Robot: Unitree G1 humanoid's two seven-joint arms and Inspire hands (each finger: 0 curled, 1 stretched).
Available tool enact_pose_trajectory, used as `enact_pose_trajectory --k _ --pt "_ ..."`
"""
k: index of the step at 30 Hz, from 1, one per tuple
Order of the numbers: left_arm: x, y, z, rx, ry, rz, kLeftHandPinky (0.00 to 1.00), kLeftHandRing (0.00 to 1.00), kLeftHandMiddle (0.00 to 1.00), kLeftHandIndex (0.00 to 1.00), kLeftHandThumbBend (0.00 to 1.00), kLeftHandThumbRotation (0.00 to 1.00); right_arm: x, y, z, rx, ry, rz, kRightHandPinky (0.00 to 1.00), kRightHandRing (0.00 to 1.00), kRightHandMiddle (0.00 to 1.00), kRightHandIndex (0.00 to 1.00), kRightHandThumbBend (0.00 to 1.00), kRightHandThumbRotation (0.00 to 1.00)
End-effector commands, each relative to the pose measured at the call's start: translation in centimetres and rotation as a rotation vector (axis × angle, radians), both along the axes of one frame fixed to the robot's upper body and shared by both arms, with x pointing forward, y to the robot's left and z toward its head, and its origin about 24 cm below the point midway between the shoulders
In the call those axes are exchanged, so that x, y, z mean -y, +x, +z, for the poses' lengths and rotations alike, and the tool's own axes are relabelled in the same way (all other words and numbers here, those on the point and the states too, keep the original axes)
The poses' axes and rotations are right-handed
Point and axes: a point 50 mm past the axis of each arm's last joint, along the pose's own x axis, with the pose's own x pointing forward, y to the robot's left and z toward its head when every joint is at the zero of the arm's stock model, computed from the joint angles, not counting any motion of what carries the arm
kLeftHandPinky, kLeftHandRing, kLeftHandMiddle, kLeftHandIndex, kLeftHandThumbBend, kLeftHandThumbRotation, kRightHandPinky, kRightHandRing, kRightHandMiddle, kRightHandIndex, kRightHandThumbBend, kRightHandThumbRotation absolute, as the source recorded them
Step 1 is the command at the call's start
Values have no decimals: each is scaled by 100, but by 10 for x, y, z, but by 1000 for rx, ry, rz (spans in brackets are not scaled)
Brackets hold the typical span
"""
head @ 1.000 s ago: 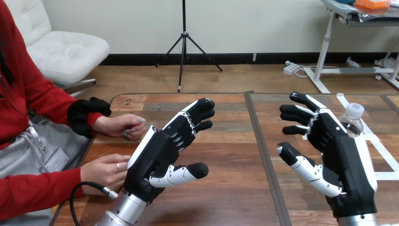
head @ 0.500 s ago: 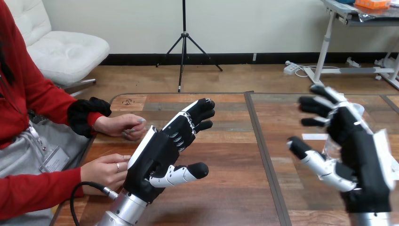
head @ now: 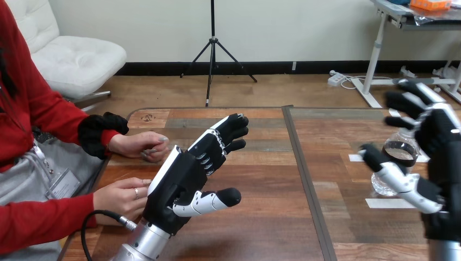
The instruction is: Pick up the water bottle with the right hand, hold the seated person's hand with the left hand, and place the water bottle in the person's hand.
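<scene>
Shifted toward 3 o'clock since a second ago, the right hand spreads its fingers open around the water bottle, which stands upright on the desk between thumb and fingers, ungrasped. The left hand stays open, fingers straight, with the person's nearer hand resting at its 9 o'clock.

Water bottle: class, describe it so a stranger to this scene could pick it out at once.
Start at the wooden table and go to its right side, past the dark seam. There, by white tape strips, a bottle stands between the thumb and fingers of the right hand. It is the only clear thing there.
</scene>
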Motion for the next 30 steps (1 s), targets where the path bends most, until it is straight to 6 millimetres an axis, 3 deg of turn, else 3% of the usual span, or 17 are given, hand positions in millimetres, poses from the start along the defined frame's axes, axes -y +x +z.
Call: enact_pose_trajectory --k 1,16,30 --pt "2 9 9 34 -3 -3 88 91 91 89 100 49 4 -2 13 72 -9 -43 70 79 78 80 99 40" --pt "2 10 9 23 -6 -15 88 91 92 89 100 49 15 -11 15 89 6 -117 69 79 79 81 100 43" --pt "4 9 8 23 -9 -23 88 91 91 89 100 49 34 -10 3 48 27 -225 67 79 80 82 100 51"
